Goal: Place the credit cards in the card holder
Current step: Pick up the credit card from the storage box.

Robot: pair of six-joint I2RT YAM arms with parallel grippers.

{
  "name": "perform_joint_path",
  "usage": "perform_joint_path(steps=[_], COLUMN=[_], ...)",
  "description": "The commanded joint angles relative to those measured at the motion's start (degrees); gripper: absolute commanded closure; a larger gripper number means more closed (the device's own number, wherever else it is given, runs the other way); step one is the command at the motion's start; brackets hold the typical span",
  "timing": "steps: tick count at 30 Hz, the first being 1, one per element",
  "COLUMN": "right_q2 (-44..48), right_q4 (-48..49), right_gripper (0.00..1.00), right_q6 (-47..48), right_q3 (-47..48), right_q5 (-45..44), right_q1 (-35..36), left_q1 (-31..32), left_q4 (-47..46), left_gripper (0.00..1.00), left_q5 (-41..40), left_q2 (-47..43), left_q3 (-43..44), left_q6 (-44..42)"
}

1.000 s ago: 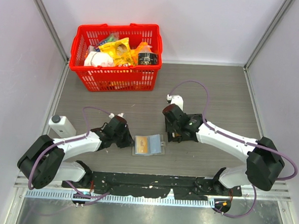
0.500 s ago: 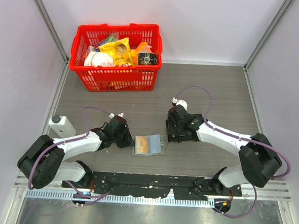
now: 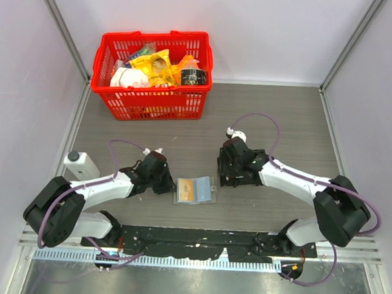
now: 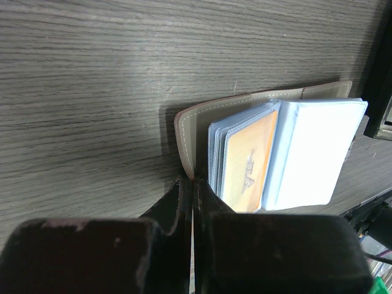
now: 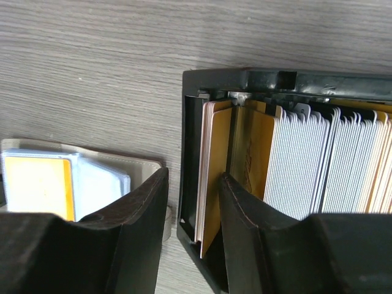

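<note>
The grey-beige card holder (image 3: 195,190) lies open on the table, with an orange card (image 4: 248,162) in its pale blue pockets (image 4: 318,153). My left gripper (image 4: 193,187) is shut on the left edge of its cover (image 4: 187,131); it also shows in the top view (image 3: 169,184). The credit cards (image 5: 300,159), white and tan-orange, stand on edge in a black tray (image 5: 245,78), which sits right of the holder (image 3: 246,171). My right gripper (image 5: 193,196) is open. Its left finger is outside the tray wall. Its right finger (image 5: 245,211) is inside, with a few tan-orange cards (image 5: 211,165) between the fingers.
A red basket (image 3: 152,103) full of groceries stands at the back left. A small white box (image 3: 80,164) sits by the left wall. A black rail (image 3: 197,240) runs along the near edge. The card holder's corner (image 5: 92,177) lies just left of the tray.
My right gripper has shifted down and slightly towards the near edge over the black tray. The left gripper and the card holder have not moved.
</note>
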State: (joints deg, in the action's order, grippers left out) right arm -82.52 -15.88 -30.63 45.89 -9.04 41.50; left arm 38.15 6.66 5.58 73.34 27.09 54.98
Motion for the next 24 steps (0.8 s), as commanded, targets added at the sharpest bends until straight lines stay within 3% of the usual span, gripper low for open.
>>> perform_joint_path(steps=[1, 7, 13, 24], right_q2=[4.73, 4.48, 3.16, 7.37], right_q4=[2.52, 1.55, -0.2, -4.24], right_gripper=[0.57, 0.6, 0.79, 0.85], right_q6=[-1.01, -1.01, -0.83, 2.15], right_q3=[0.51, 0.52, 0.78, 4.29], right_q5=[1.74, 1.66, -0.54, -6.43], right_q1=[-0.19, -0.27, -0.27, -0.36], left_q1=[0.17, 0.26, 0.17, 0.17], left_q4=[3.72, 3.45, 3.28, 3.28], left_gripper=[1.0, 1.0, 1.0, 1.0], left_q5=[-1.19, -1.19, -0.66, -0.84], left_q2=[1.01, 1.28, 1.72, 1.37], left_q3=[0.24, 0.33, 0.07, 0.07], left_q6=[-1.72, -1.81, -1.9, -1.89])
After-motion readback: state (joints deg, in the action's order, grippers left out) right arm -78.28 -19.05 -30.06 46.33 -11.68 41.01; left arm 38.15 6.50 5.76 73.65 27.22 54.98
